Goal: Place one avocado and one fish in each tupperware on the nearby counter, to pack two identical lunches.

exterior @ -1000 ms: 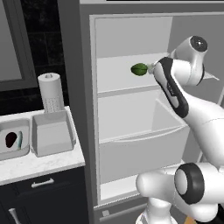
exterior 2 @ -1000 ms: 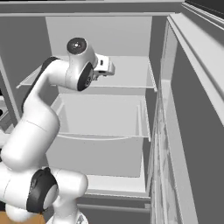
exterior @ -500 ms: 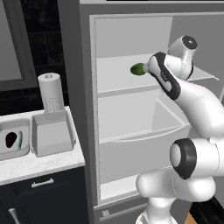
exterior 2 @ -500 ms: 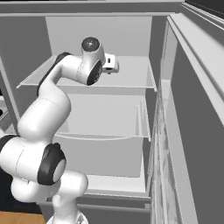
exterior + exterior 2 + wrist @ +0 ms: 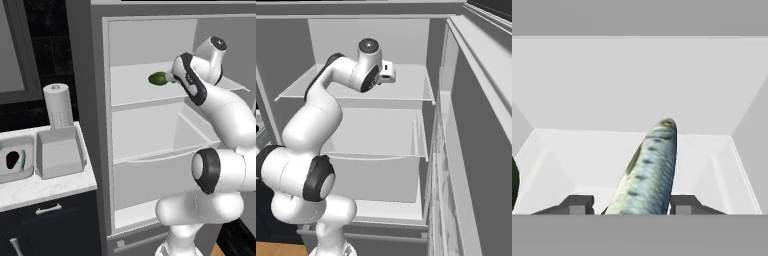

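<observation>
A silvery green-spotted fish [image 5: 649,165] lies lengthwise between my gripper [image 5: 631,202] fingertips on the fridge's upper shelf [image 5: 135,95]; the jaws are drawn in against its sides. A green avocado [image 5: 158,78] rests on the same shelf just left of my hand, and its dark edge [image 5: 513,187] shows in the hand view. On the counter [image 5: 45,189] stand two tupperware boxes: the left one [image 5: 27,172] holds a dark avocado and a fish, the right one [image 5: 59,152] is bare inside.
The fridge door [image 5: 476,150] stands open on the right. A paper towel roll [image 5: 57,104] stands behind the boxes. A drawer [image 5: 165,135] sits below the upper shelf. Dark cabinets with a silver handle [image 5: 48,210] lie under the counter.
The arm has reached deeper onto the upper shelf, and the jaws have come in from wide open to close about the fish.
</observation>
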Available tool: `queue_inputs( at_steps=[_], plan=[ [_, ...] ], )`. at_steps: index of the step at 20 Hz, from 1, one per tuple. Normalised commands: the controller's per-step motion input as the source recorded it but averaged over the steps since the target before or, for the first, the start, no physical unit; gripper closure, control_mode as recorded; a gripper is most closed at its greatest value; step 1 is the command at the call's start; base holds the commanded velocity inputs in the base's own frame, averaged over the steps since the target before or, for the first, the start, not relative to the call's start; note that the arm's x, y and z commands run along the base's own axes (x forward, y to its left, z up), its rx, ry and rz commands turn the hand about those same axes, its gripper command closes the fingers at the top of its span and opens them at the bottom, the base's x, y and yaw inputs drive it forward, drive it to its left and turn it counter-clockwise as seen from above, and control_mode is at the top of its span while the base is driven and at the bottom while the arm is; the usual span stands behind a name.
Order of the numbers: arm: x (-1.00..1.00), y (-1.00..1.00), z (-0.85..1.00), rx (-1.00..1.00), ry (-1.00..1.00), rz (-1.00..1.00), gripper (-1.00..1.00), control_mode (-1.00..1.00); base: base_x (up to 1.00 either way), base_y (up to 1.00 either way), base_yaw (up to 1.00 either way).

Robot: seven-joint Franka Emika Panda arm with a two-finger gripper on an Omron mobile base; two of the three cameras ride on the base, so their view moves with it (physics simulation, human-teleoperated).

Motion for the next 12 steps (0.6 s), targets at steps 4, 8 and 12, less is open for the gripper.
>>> queue_inputs(
  at_steps=[4, 8, 12],
  plan=[
    [-0.41, 0.2, -0.16, -0.02, -0.02, 0.0, 1.0, -1.0, 0.0, 0.0, 0.0],
    [-0.83, 0.09, -0.02, 0.0, 0.0, 0.0, 1.0, -1.0, 0.0, 0.0, 0.0],
    [-1.0, 0.0, 0.09, 0.0, 0.0, 0.0, 1.0, -1.0, 0.0, 0.0, 0.0]
  ],
)
